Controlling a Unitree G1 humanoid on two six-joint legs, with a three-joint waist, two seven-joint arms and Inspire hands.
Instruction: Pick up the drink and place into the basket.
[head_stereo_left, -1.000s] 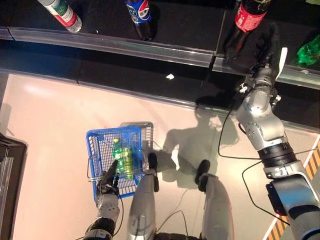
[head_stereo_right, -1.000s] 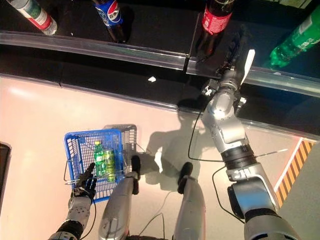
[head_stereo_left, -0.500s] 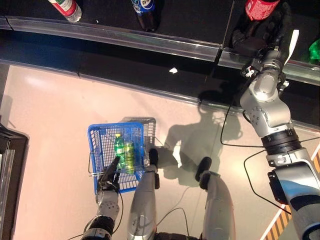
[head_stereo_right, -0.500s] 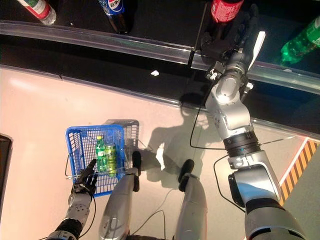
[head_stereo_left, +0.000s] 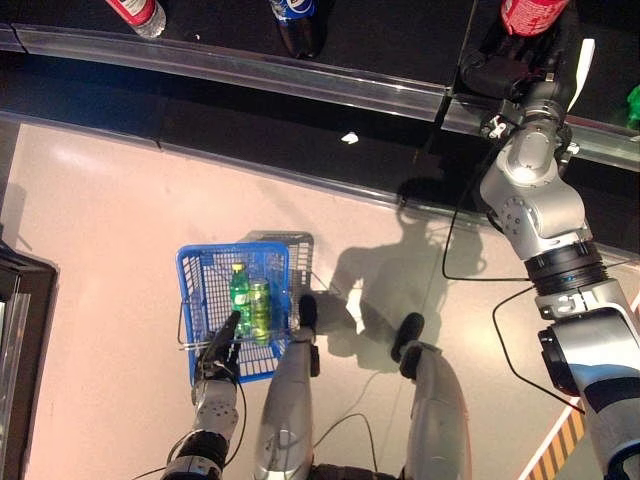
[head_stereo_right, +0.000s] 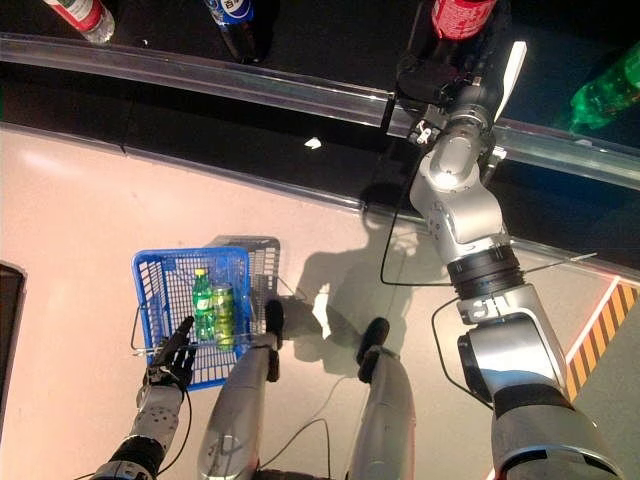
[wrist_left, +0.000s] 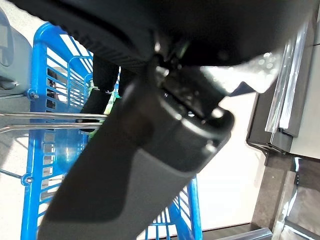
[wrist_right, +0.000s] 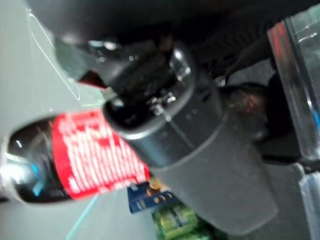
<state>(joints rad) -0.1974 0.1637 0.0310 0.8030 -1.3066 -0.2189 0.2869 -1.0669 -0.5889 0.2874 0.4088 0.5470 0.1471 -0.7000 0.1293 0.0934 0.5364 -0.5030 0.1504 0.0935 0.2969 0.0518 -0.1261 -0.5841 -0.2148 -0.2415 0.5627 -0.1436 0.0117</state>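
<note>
The right hand (head_stereo_left: 520, 70) is raised to the dark shelf (head_stereo_left: 380, 40), with its fingers open at the lower body of the red-labelled cola bottle (head_stereo_right: 462, 15). The dark thumb (head_stereo_right: 513, 65) stands out to the side of the bottle. In the right wrist view, the thumb lies across the red label of the bottle (wrist_right: 75, 155), and the bottle rests against the palm side of the hand. The bottle is on the shelf, behind the clear rail (head_stereo_left: 250, 75) along the shelf edge.

The left hand (head_stereo_right: 168, 365) is low, at the near edge of the blue basket (head_stereo_left: 200, 285). Its fingers are closed on the metal handle (wrist_left: 45, 122) of the basket, as the left wrist view shows.

The basket sits above the pale floor (head_stereo_left: 100, 220), well apart from the shelf. It contains a green bottle (head_stereo_left: 239, 298) and a green can (head_stereo_left: 259, 307), lying side by side and touching.

Further items on the shelf: a blue-labelled bottle (head_stereo_right: 232, 18) near the middle, a clear bottle with a red label (head_stereo_right: 78, 16) towards the robot's left, and a green bottle (head_stereo_right: 605, 90) to the right of the right hand.
</note>
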